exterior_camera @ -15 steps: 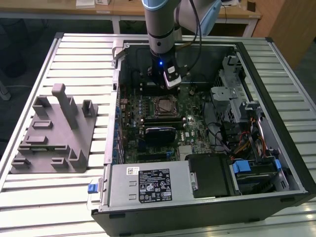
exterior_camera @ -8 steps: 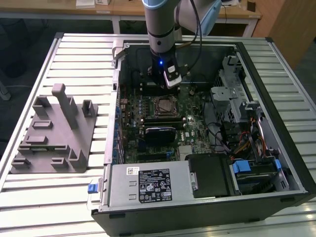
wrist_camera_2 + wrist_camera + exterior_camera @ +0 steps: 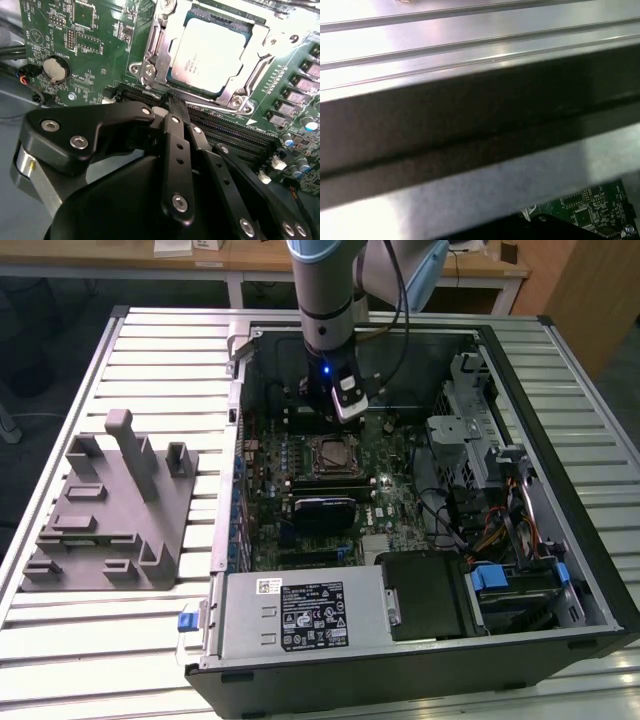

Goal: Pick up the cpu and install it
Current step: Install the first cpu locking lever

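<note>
Cpu (image 3: pixel 212 55) sits flat in its socket (image 3: pixel 150 70), frame around it; my fingers (image 3: pixel 176 107) are pinched together, empty, just beside.

A slatted aluminium worktable (image 3: pixel 80 640) fills the space. Beyond its far edge stands a light wooden desk (image 3: pixel 250 265) on white legs, with dark floor (image 3: pixel 40 350) under it. Past the table's far corner on the exterior view's right rises a wooden panel (image 3: pixel 590 290).
</note>
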`<act>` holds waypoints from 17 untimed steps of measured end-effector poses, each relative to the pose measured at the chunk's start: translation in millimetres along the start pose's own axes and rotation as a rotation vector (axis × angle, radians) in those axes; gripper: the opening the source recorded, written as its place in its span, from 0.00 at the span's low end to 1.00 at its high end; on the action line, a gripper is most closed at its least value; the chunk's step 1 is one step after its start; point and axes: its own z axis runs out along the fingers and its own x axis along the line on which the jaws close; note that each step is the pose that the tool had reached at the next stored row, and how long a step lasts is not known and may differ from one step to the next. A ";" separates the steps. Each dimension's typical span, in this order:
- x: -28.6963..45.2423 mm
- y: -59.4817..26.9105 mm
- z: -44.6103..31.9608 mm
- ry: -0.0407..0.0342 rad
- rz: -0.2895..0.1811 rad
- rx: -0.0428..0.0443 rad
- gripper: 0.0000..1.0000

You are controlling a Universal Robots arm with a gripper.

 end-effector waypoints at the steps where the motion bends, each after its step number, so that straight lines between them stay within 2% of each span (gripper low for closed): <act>1: -0.1 -0.4 0.2 -0.0004 0.000 -0.0001 0.11; 17: -0.6 -4.8 2.9 -0.0037 0.000 -0.0007 0.11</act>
